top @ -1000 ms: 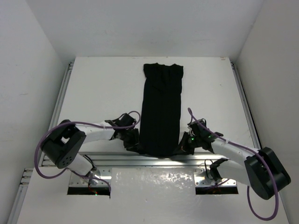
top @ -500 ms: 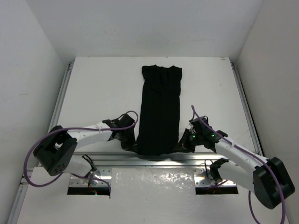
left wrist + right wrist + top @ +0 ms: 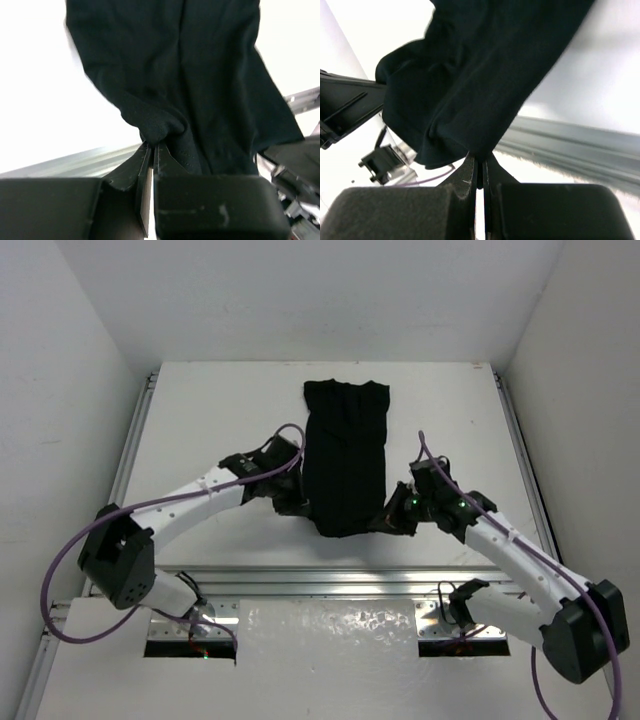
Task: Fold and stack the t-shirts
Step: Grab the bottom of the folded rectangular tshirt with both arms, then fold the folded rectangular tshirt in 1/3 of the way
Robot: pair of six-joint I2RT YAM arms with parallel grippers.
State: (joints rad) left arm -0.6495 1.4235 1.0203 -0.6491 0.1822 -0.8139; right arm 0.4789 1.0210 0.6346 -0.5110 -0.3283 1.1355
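The black t-shirt (image 3: 345, 455), folded into a long narrow strip, lies down the middle of the white worktop (image 3: 200, 420), with its near end held up. The left gripper (image 3: 298, 505) is pinched tight on the near left corner. The right gripper (image 3: 392, 520) is clamped on the near right corner.
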